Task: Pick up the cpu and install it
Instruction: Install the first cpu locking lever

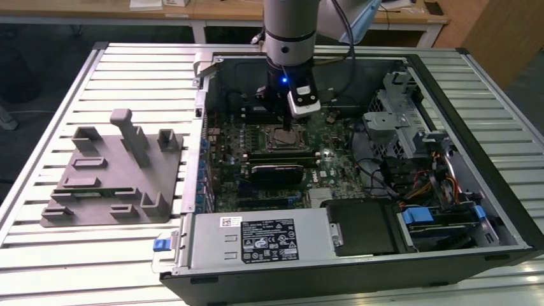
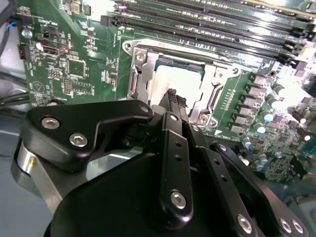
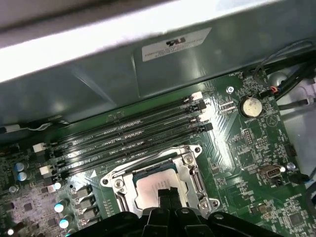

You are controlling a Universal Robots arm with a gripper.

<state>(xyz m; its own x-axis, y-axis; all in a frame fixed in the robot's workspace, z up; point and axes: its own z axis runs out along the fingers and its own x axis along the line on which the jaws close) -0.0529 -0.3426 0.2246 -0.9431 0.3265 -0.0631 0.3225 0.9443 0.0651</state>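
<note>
Open computer case (image 1: 476,210) on slatted tabletop (image 1: 102,255) | gripper (image 2: 173,101) pressed together over cpu (image 2: 170,81) in socket (image 2: 136,81) | risk: misseated chip bends pins

An open computer case (image 1: 476,95) lies on its side on the slatted table (image 1: 51,255), filling the table's half toward the exterior view's right. A fixture tray (image 1: 111,185) with upright posts rests on the table beside the case, near the edge at the exterior view's left. Inside the case the motherboard (image 2: 74,64) lies flat. The cpu (image 3: 153,185) sits in the socket frame (image 3: 192,182) at its middle, memory slots (image 3: 128,136) just beside. The gripper (image 2: 175,98) hangs directly over the cpu
</note>
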